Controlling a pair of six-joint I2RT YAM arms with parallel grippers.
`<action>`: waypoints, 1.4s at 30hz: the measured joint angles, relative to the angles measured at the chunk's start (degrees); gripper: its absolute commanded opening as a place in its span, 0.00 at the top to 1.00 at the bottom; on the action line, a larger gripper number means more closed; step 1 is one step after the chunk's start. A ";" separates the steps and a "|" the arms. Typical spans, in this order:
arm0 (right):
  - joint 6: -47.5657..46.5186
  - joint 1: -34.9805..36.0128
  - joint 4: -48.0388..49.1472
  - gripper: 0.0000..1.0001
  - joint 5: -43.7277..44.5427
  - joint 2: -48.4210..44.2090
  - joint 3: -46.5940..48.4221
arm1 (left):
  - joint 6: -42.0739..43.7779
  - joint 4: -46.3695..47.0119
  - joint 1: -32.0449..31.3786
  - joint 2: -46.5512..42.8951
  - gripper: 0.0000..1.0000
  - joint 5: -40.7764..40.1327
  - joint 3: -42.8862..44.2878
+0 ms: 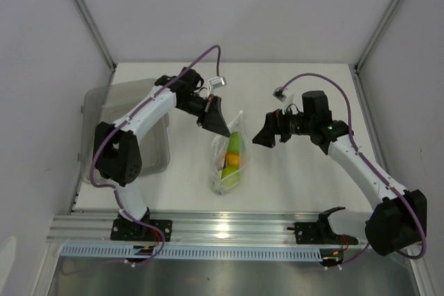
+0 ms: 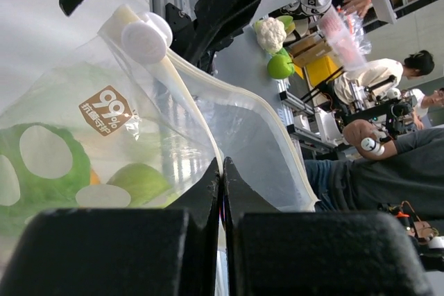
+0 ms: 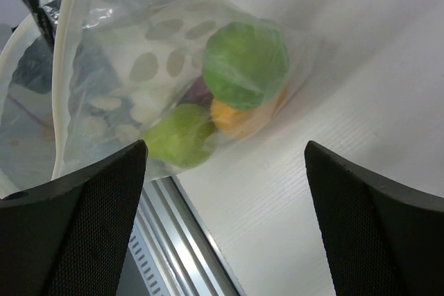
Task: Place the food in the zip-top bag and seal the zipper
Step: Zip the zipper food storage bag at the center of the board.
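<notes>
Nearest the arm bases, just past the aluminium rail (image 1: 222,225), the zip-top bag (image 3: 118,39) is seen held upright over the white table (image 1: 298,88), its bottom end down. Inside it, the round green fruit (image 3: 246,64), the orange-yellow fruit (image 3: 239,117) and the yellow-green pear (image 3: 179,136) are bunched together, touching. A dark patch (image 3: 200,91) among them is blurred by the plastic and cannot be identified.

Higher up, the bag's mouth edge is pinched by the left gripper (image 2: 222,171), its fingers pressed tight together on the pale zipper (image 2: 184,102). A white round tab (image 2: 142,38) is seen on that strip beyond the fingers. Whether the strip is sealed along its length cannot be told, as part of it is cut off in every view.

Right of the bag and apart from it, the right gripper (image 1: 262,133) is held spread wide, nothing between its fingers. Over at the far left, a grey bin (image 1: 104,102) is partly hidden by the left arm.
</notes>
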 measured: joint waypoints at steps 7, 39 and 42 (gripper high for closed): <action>-2.08 1.90 2.10 0.04 -5.25 5.18 0.81 | 3.45 -4.24 -0.63 2.71 0.99 0.00 1.03; 23.41 21.18 8.61 0.09 25.49 0.35 -0.31 | -30.27 29.46 -4.68 -20.68 0.63 -32.22 -17.20; 24.87 21.92 9.38 0.09 26.62 1.53 -1.36 | -30.16 29.35 -4.68 -20.31 0.58 -32.22 -17.22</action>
